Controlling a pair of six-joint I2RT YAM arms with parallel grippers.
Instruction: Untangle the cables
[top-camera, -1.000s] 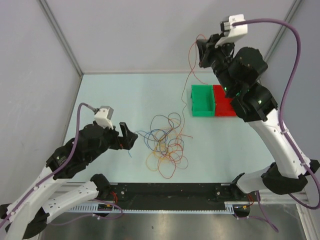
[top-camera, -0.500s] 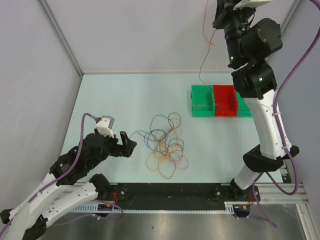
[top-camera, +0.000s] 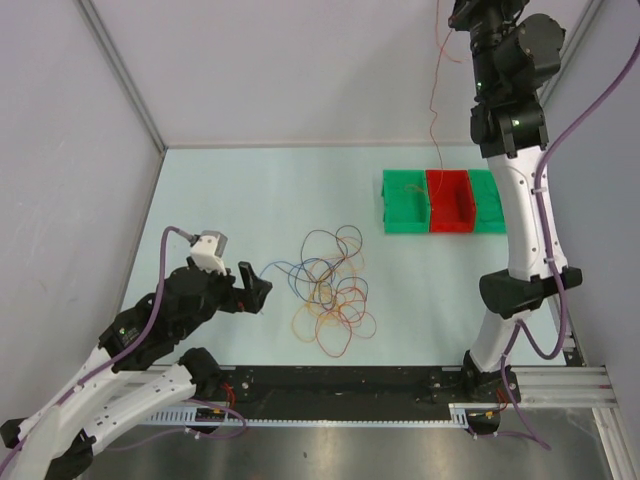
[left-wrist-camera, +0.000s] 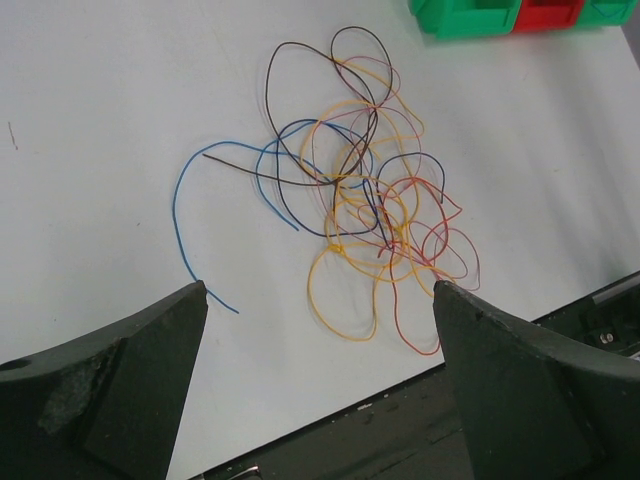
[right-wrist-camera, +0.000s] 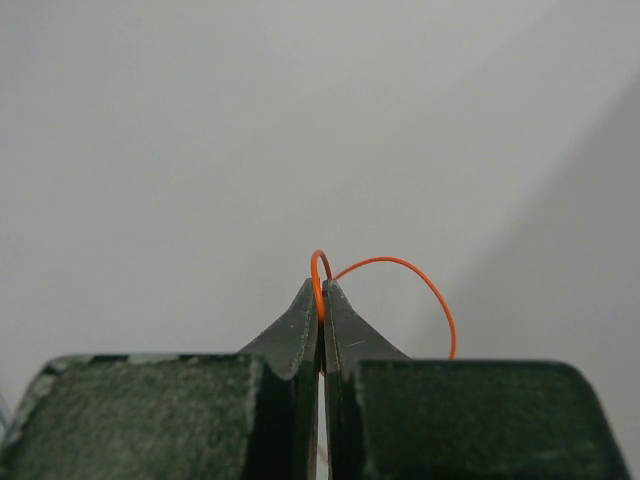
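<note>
Three bins (top-camera: 448, 227): contents unclear | left fingers (left-wrist-camera: 130, 370) spread wide | right fingers (right-wrist-camera: 300, 322) pinch orange cable (right-wrist-camera: 400, 262)

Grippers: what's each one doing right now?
Left gripper: open, empty, hovering near the cable tangle.
Right gripper: shut on an orange cable, held high above the table.
</note>
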